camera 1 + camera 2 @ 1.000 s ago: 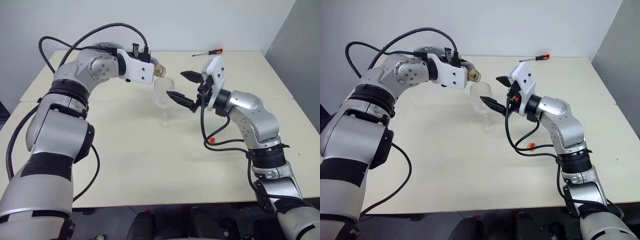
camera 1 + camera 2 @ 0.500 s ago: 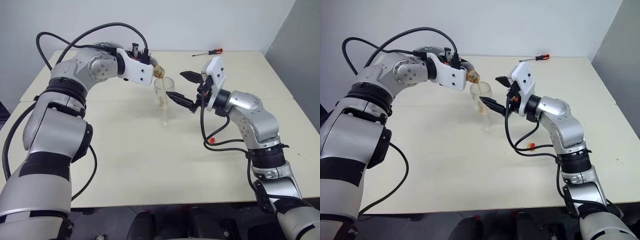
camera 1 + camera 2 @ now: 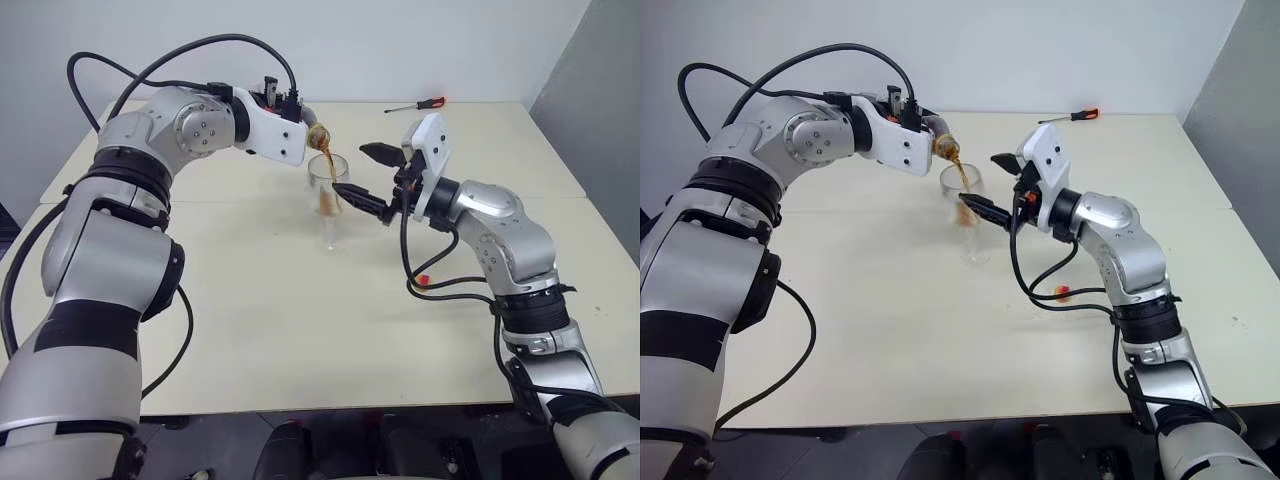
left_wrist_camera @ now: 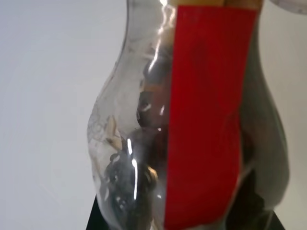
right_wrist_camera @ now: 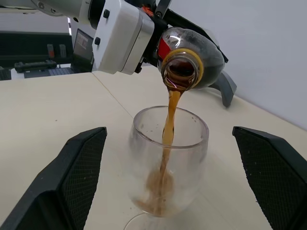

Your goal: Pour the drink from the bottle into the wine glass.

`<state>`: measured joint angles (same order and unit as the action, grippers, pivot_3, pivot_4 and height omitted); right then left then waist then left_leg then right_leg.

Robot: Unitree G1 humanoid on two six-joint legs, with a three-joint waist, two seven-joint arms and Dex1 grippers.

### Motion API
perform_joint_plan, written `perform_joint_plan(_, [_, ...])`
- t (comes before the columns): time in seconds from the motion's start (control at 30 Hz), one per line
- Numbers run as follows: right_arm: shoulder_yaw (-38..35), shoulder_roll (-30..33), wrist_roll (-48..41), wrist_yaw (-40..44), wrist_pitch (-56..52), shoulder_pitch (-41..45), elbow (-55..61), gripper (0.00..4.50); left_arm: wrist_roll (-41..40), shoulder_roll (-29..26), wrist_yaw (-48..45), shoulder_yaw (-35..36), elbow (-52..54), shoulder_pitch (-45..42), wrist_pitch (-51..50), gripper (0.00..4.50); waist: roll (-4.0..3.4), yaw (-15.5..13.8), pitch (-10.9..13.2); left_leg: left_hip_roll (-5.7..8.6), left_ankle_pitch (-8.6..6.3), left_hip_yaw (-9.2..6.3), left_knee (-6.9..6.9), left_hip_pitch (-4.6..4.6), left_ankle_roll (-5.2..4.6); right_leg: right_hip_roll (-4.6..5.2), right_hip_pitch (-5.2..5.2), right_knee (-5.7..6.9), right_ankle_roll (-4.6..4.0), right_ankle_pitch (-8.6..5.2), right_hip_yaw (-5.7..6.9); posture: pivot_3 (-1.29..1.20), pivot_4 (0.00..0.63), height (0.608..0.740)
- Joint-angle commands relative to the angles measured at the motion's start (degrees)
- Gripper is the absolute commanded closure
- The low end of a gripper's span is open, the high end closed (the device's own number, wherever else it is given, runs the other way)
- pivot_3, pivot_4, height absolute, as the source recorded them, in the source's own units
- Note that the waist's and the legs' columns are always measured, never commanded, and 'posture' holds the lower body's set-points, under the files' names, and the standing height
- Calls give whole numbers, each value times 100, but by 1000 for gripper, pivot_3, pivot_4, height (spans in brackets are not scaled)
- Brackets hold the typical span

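Drink (image 5: 168, 124), a dark reddish-brown stream, falls from a small squat clear plastic bottle (image 5: 192, 57) tipped over a clear stemmed wine glass (image 5: 168, 163) standing on the pale table (image 3: 300, 320). The left gripper (image 3: 300, 128) clamps the bottle, arm raised. The right gripper (image 3: 366, 175) flanks the bowl, fingers wide, seemingly not touching. Best to keep the tilt gentle, mouth centred over the rim.

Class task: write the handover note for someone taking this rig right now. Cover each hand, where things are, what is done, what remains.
Left hand: shut on the small clear plastic bottle, tipped over the glass.
Right hand: open, fingers either side of the clear stemmed wine glass, not touching.
Done: dark brown drink is streaming in; a little has pooled in the bowl.
Left: finish pouring, right the bottle.
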<state>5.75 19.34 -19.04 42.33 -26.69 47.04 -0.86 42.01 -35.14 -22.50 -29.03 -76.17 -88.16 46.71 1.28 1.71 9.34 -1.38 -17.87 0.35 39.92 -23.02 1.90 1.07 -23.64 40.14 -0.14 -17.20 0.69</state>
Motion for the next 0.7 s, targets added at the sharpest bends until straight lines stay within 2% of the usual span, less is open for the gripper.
perform_joint_plan(0.03, [-92,-16,7,21,175,191,59,0,2,-123,162,22,52,-340,7,3440,0,0,0,0,0,0,0,0,0,0,0,0,0,0,1,0,150,740])
perform_joint_plan(0.7, [-87,-15,-38,145,237,274,-131,0,159,-200,329,-110,21,-437,10,3440,0,3,0,0,0,8,1,-1,0,1,-8,10,0,0,-4,0,150,740])
